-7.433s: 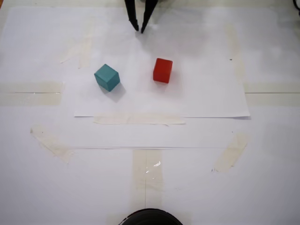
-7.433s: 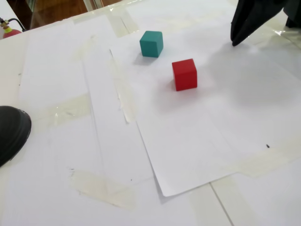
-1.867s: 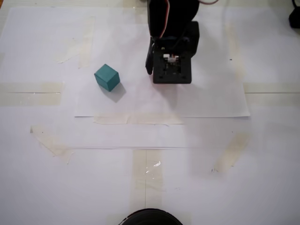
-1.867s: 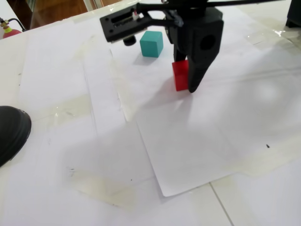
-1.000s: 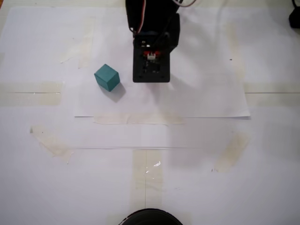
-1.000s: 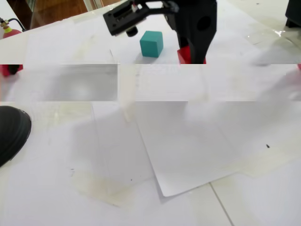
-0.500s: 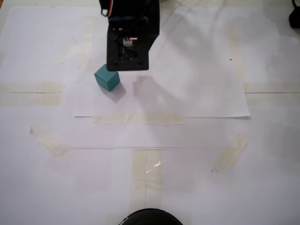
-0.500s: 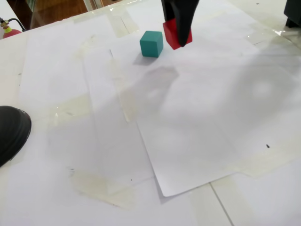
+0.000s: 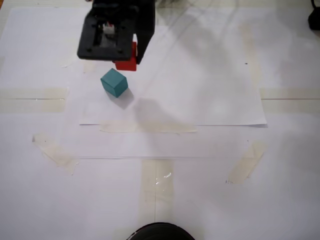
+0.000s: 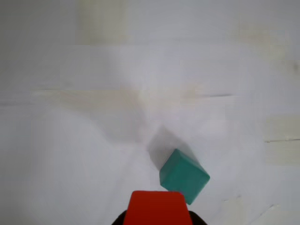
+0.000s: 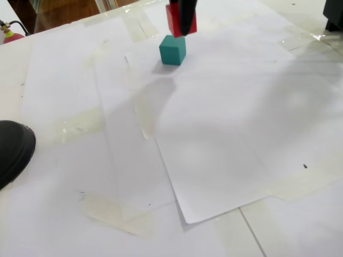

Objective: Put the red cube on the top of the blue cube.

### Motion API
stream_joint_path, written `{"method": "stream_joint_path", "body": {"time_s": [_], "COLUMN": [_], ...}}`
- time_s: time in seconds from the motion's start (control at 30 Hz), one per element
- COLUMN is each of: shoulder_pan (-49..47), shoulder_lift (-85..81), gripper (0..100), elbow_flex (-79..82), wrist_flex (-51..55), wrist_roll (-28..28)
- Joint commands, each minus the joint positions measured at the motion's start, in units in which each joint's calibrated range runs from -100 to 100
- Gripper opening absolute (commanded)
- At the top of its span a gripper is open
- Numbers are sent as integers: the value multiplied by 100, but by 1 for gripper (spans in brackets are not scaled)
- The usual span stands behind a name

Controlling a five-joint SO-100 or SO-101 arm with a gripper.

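My hand (image 11: 182, 27) is clamped on the red cube (image 11: 174, 19), which I carry in the air above the bench (image 11: 225, 134); in that angled fixed view a dark finger (image 11: 186, 13) crosses the cube's front face and the cube hangs just over the blue cube (image 11: 172, 50), with a sliver of gap between them. From the top-down fixed view I see mostly the black wrist housing (image 9: 107, 35) of the arm, with the red cube (image 9: 127, 61) peeking out at its lower right edge and the hand (image 9: 126, 57) itself hidden under the housing. The blue cube (image 9: 114, 82) sits just below and a little left of it there, turned so a corner points toward the bottom of the view. Through the wrist view the red cube (image 10: 157, 208) fills the bottom centre of the frame, held at the hand (image 10: 157, 218) (only dark slivers of the fingers show at the cube's lower corners), and the blue cube (image 10: 184, 176) lies just beyond it, slightly right, resting flat on the white paper sheet (image 10: 93, 117) and casting a soft shadow up and to the left. The paper sheet (image 9: 210, 90) is fixed to the bench with strips of pale tape (image 9: 147, 128) along its edge. A dark rounded object (image 11: 13, 150) sits at the left margin of the angled view, well apart from both cubes.
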Motion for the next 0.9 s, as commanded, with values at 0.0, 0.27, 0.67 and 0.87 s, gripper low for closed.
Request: {"method": "stream_joint_path", "body": {"time_s": [0.0, 0.27, 0.67, 0.87], "shoulder_pan": [152, 212, 182, 114], "shoulder_lift": [-45, -2, 238, 470], "gripper": [13, 10, 13, 14], "elbow_flex": [-864, -792, -964, -1000], "wrist_flex": [116, 247, 173, -169], "wrist_roll": [-68, -508, -1182, -1441]}}
